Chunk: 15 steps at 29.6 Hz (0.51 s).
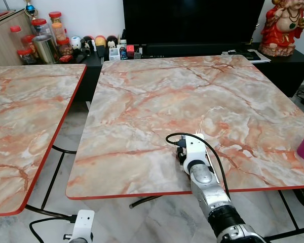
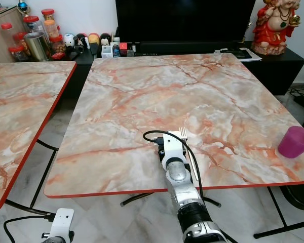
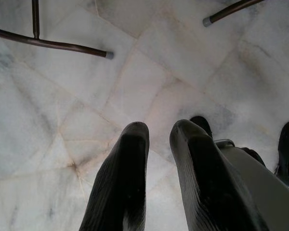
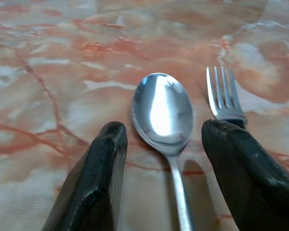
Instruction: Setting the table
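With its jaws apart, the right gripper (image 4: 161, 168) straddles the spoon (image 4: 162, 111) lying on the marble surface (image 1: 157, 101), fork (image 4: 223, 96) just beside (cutlery placement, I judge); next, lift clear. Left gripper (image 3: 156, 173), jaws slightly parted, hangs idle.

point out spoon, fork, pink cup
spoon (image 4: 161, 108): right wrist view, middle of the bowl.
fork (image 4: 221, 91): right wrist view, on the tines.
pink cup (image 2: 295, 142): right eye view, on its side wall.

A home living room is indicated by a television (image 1: 192, 23), a figurine (image 1: 285, 26), food jars (image 1: 43, 38) and marble-patterned desks (image 1: 192, 101).
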Available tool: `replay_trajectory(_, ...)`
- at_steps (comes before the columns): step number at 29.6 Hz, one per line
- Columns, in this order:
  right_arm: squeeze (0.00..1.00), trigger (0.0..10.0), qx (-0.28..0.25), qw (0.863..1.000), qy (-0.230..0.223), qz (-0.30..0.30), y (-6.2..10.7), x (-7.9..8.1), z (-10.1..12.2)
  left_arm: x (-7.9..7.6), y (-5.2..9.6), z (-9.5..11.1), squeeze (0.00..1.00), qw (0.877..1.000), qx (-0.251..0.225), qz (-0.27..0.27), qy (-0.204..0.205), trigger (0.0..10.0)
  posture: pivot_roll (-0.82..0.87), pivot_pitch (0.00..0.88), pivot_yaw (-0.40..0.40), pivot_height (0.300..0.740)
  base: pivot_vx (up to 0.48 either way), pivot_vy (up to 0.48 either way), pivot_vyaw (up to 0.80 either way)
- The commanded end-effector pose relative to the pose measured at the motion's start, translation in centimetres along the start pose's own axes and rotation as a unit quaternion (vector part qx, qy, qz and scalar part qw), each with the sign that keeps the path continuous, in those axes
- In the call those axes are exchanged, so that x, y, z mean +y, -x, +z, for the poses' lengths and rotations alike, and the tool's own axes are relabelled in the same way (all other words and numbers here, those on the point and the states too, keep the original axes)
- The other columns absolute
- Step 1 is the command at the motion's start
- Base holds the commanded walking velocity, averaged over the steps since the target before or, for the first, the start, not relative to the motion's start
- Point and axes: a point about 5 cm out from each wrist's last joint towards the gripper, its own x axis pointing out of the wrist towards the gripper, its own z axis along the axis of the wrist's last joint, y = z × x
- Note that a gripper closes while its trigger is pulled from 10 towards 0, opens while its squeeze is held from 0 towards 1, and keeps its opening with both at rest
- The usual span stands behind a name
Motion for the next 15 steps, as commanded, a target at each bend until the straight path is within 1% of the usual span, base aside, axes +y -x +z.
replay_trajectory(1,0.00,10.0,0.004,1.000,0.003,-0.005,0.09,-0.21,-0.08,0.24,0.04,-0.43,0.00,1.000,0.010,0.000,-0.009,10.0,-0.09,0.000,0.030,0.740,0.000,0.000,0.00)
replay_trajectory(5,0.00,10.0,0.008,1.000,0.003,-0.007,0.23,-0.42,-0.30,0.08,0.03,-0.34,0.00,1.000,0.009,-0.002,-0.008,10.0,-0.09,0.000,0.028,0.740,0.000,0.000,0.00)
replay_trajectory(7,0.00,10.0,0.015,1.000,0.004,-0.002,0.32,-0.30,-0.55,-0.03,0.01,-0.25,0.00,1.000,0.009,-0.003,-0.007,10.0,-0.09,0.000,0.028,0.740,0.000,0.000,0.00)
replay_trajectory(10,0.00,10.0,0.017,1.000,-0.010,0.011,0.38,0.02,-0.61,-0.08,0.00,-0.12,0.00,1.000,0.007,-0.002,-0.008,10.0,-0.08,0.000,0.027,0.740,0.000,0.000,0.00)
replay_trajectory(15,0.00,10.0,0.018,1.000,-0.009,0.013,0.44,0.19,-0.53,-0.07,0.00,-0.12,0.00,1.000,0.007,-0.001,-0.008,10.0,-0.08,0.000,0.027,0.740,0.000,0.000,0.00)
